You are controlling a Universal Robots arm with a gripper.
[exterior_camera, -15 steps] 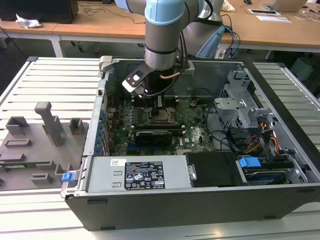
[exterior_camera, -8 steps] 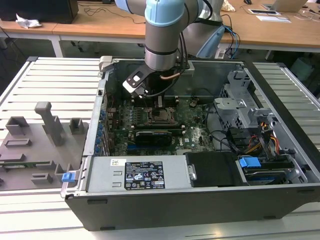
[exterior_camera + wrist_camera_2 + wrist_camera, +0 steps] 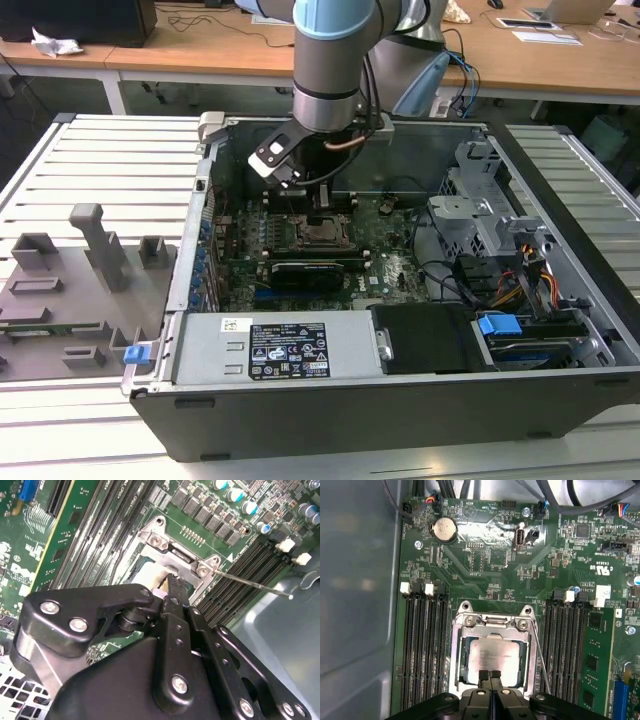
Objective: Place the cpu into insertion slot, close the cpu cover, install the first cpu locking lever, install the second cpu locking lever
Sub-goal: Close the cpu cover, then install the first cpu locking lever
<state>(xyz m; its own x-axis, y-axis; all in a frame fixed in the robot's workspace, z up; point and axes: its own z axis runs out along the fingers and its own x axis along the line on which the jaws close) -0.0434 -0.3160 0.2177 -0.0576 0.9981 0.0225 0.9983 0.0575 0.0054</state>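
Over the socket, the gripper [image 3: 490, 674] has its two fingertips pressed together with nothing held between them, their tips at one edge of the cpu [image 3: 495, 652]. The cpu lies flat in the insertion slot [image 3: 465, 652], framed by the cpu cover [image 3: 456, 650], which lies down around it. A thin wire lever [image 3: 543, 660] runs beside the socket, and memory slots [image 3: 422, 645] flank it.

Heads up on blind spots. In the first wrist view my gripper [image 3: 489, 674] sits over the cpu [image 3: 492, 652], so the chip's edge under my fingertips is hidden, and so is that side of the insertion slot [image 3: 456, 650]. In the second wrist view my gripper's black body covers nearly all of the cpu. In the exterior view the cpu is too small to tell how it's seated, and my arm [image 3: 330, 70] blocks the motherboard [image 3: 385, 250] just beyond it.
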